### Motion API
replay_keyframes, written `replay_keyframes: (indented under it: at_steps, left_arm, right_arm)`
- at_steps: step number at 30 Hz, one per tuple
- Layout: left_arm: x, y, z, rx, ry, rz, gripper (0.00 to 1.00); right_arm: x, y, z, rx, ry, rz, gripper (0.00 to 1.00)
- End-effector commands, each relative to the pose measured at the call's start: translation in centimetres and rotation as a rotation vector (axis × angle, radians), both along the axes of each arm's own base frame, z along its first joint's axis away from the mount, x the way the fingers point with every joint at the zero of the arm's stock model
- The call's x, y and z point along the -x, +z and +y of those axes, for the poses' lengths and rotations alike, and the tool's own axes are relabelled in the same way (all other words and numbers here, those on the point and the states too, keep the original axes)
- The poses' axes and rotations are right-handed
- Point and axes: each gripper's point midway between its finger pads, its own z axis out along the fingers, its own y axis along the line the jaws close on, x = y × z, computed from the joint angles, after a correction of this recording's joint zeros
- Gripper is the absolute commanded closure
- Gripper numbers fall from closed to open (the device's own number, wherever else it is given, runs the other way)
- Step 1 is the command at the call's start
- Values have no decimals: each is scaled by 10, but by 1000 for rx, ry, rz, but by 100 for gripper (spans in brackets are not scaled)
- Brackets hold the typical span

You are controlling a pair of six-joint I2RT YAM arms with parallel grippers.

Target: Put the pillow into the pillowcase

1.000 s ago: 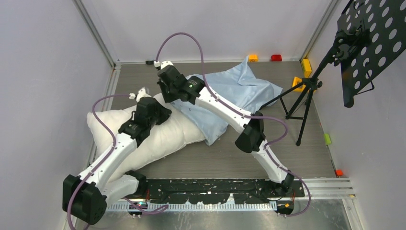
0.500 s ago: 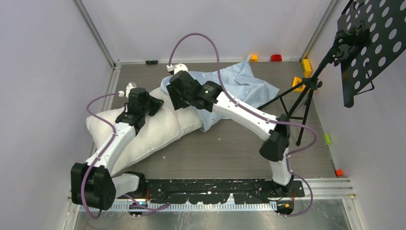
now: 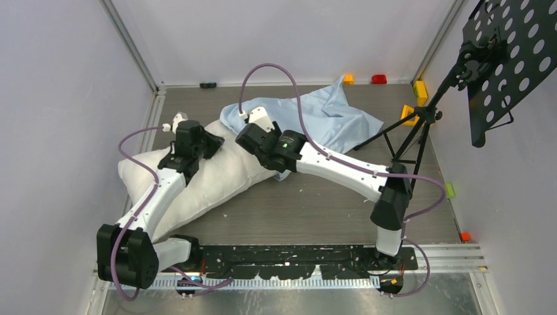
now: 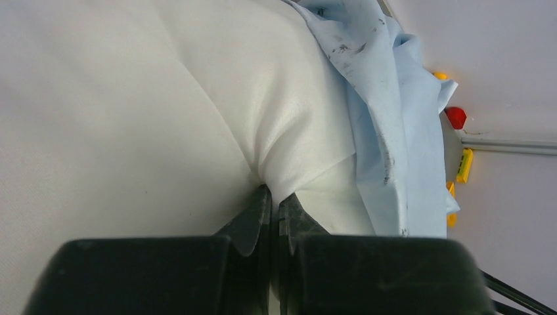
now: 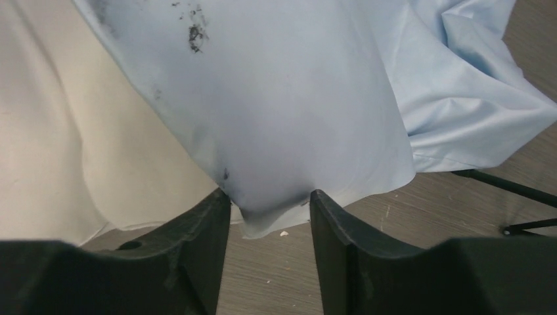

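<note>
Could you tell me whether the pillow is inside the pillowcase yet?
Mostly out: the pillow lies bare, and the pillowcase only covers one end; whether that end is actually inside, I cannot tell.

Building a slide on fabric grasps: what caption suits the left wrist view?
Left gripper shut on a fold of the white pillow, with the smudged light blue pillowcase overlapping the pillow's edge.

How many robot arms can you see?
2. The left arm lies over the white pillow, pinching it; the right arm stretches across to the light blue pillowcase.
</note>
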Motion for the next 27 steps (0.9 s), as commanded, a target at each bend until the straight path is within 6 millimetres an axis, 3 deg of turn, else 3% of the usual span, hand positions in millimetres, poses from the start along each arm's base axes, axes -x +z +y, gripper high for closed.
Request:
replay_keyframes:
  at_steps: [1, 3, 5, 7, 10, 12, 17, 21, 24, 27]
  left_arm:
    - [6, -16, 20, -89, 46, 62, 100]
    - [6, -18, 21, -102, 49, 64, 100]
    - [6, -21, 22, -106, 51, 67, 100]
    - [5, -24, 22, -106, 49, 74, 100]
    - [3, -30, 21, -105, 52, 81, 100]
    - [2, -34, 21, -103, 55, 91, 100]
    - [9, -37, 18, -109, 40, 94, 100]
    - [20, -26, 8, -126, -2, 70, 100]
    - [31, -9, -19, -158, -56, 12, 100]
    - [28, 5, -44, -184, -114, -28, 100]
  right_arm:
    - [-18, 15, -3, 42, -78, -89, 52]
    - [-19, 19, 4, 31, -66, -92, 58]
    - [-14, 21, 17, 7, -37, -80, 78]
    - [3, 24, 39, -47, 24, -37, 98]
    - [64, 39, 95, -209, 237, 68, 100]
    - [88, 44, 113, -273, 312, 105, 100]
    - [49, 19, 94, -331, 212, 176, 100]
    - [18, 17, 83, -385, 173, 196, 100]
    - [-13, 20, 75, -425, 120, 191, 100]
    - [-60, 23, 59, -468, 34, 185, 100]
